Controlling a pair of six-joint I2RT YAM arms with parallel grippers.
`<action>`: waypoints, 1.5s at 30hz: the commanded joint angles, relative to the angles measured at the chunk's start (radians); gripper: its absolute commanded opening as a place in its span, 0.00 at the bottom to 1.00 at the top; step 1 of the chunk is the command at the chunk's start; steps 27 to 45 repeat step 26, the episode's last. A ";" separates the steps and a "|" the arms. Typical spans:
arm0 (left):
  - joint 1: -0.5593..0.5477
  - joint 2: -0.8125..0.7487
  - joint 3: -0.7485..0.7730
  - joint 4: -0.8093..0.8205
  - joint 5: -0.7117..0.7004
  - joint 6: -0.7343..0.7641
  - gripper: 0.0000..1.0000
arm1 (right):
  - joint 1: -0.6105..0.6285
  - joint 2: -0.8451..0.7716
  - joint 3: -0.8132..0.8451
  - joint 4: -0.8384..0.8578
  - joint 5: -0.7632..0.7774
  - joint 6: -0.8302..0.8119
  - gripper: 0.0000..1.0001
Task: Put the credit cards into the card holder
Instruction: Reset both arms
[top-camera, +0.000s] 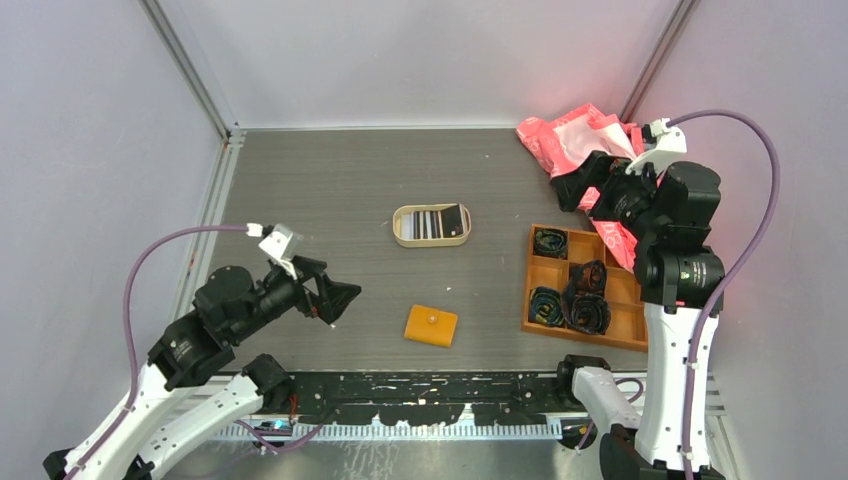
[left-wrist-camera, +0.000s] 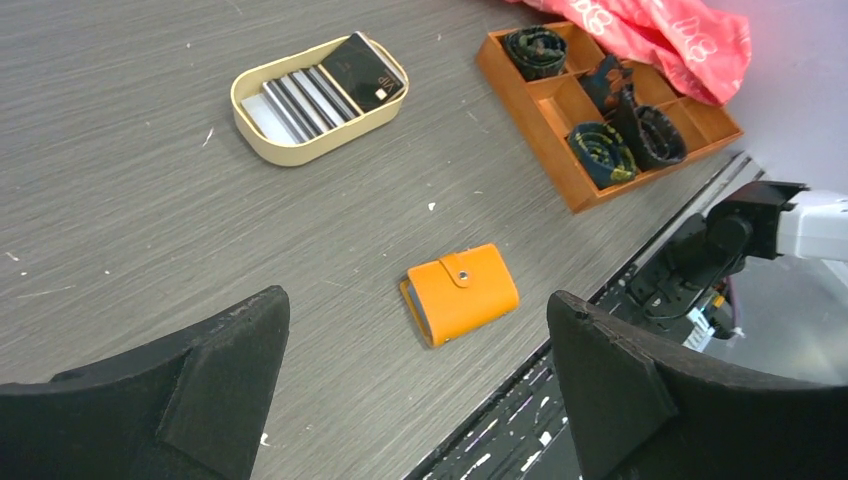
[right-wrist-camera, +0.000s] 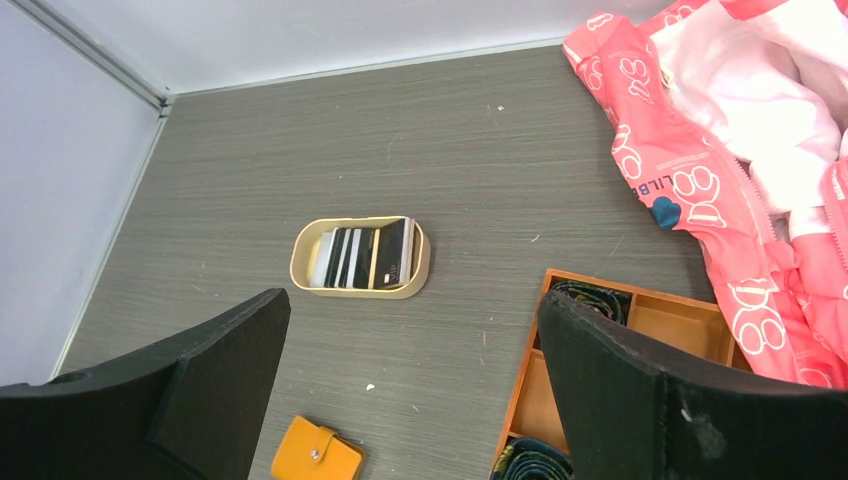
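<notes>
The card holder (top-camera: 431, 325) is a small orange wallet, snapped closed, lying flat near the table's front edge. It also shows in the left wrist view (left-wrist-camera: 462, 292) and the right wrist view (right-wrist-camera: 318, 455). The credit cards (top-camera: 438, 222) stand stacked inside an oval beige tin (top-camera: 403, 238) at mid-table; the tin's cards (left-wrist-camera: 325, 88) (right-wrist-camera: 365, 255) are black, white and striped. My left gripper (top-camera: 335, 300) hovers open to the left of the card holder, with nothing between its fingers (left-wrist-camera: 415, 300). My right gripper (top-camera: 590, 188) hangs open and empty, high at the back right (right-wrist-camera: 412, 302).
An orange wooden compartment tray (top-camera: 632, 338) with rolled ties sits at the right (left-wrist-camera: 560, 100) (right-wrist-camera: 660, 320). A pink jacket (top-camera: 570, 135) is bunched in the back right corner (right-wrist-camera: 720, 150). Walls enclose the table; a black rail (top-camera: 430, 385) runs along its near edge.
</notes>
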 joint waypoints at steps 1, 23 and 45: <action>0.006 0.066 0.052 0.060 -0.001 0.090 1.00 | -0.026 0.011 0.008 0.046 -0.022 0.021 1.00; 0.025 0.137 0.000 0.053 -0.139 0.301 1.00 | -0.191 0.010 -0.017 0.065 -0.120 0.031 0.99; 0.026 0.103 -0.024 0.062 -0.134 0.297 1.00 | -0.201 0.000 -0.027 0.073 -0.129 0.031 0.99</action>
